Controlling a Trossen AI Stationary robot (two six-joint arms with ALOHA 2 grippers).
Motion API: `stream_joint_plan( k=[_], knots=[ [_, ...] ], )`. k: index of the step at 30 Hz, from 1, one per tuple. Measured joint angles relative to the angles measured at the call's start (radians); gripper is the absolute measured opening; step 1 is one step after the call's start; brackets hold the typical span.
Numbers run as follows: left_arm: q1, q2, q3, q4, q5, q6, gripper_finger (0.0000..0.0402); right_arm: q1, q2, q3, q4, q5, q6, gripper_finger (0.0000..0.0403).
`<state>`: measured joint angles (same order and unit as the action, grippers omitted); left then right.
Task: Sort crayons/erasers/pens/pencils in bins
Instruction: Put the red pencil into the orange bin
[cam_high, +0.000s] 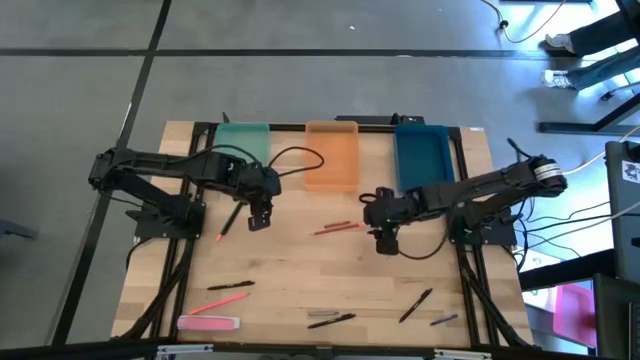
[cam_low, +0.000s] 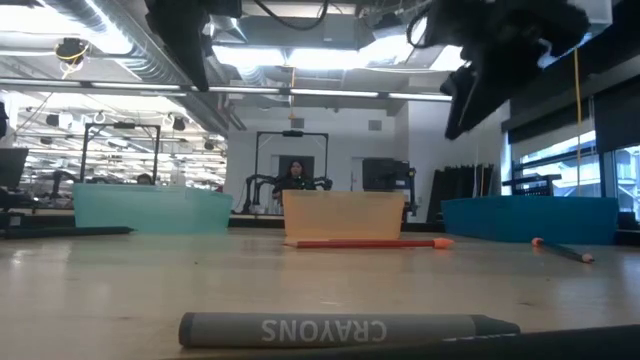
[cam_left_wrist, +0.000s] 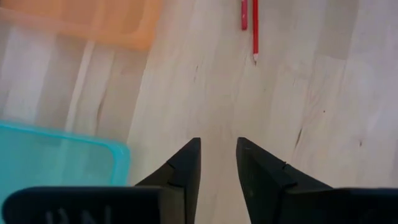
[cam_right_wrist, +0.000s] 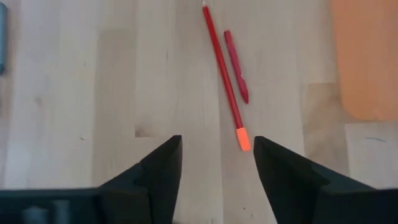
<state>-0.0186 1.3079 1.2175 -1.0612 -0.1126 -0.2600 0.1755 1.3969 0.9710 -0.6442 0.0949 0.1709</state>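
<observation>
My left gripper (cam_high: 260, 215) (cam_left_wrist: 217, 142) hangs open over bare wood, just near of the teal bin (cam_high: 245, 145) and orange bin (cam_high: 332, 155), with nothing between its fingers. A dark pencil with an orange-red end (cam_high: 230, 220) lies on the table just left of it. My right gripper (cam_high: 385, 240) (cam_right_wrist: 217, 140) hangs open near the blue bin (cam_high: 424, 155). A red pencil (cam_right_wrist: 222, 74) and a short pink crayon (cam_right_wrist: 236, 65) lie flat side by side at mid-table. The pencil's orange end (cam_right_wrist: 242, 140) lies just ahead of my right fingertips.
Along the near edge lie a black pen (cam_high: 230, 286), a red pencil (cam_high: 228, 300), the pink eraser (cam_high: 208, 323), a grey crayon (cam_high: 322, 313) (cam_low: 335, 328), and two more black pens (cam_high: 338, 321) (cam_high: 415, 305). A red pencil and a short pink crayon lie between the two grippers.
</observation>
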Motion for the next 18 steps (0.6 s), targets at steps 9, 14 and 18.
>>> stream_joint_plan(
  k=[9,14,18],
  knots=[
    [-0.034,0.000,0.000,0.008,0.000,0.005,0.0093,-0.055,0.172,-0.001,0.066,0.016,-0.009,0.0206],
    [-0.048,0.000,0.000,0.008,0.000,0.006,0.0093,-0.090,0.253,-0.001,0.083,0.008,-0.045,0.0206],
    [-0.054,0.000,0.000,0.007,0.000,0.007,0.0093,-0.105,0.296,-0.001,0.087,0.009,-0.051,0.0206]
  ],
)
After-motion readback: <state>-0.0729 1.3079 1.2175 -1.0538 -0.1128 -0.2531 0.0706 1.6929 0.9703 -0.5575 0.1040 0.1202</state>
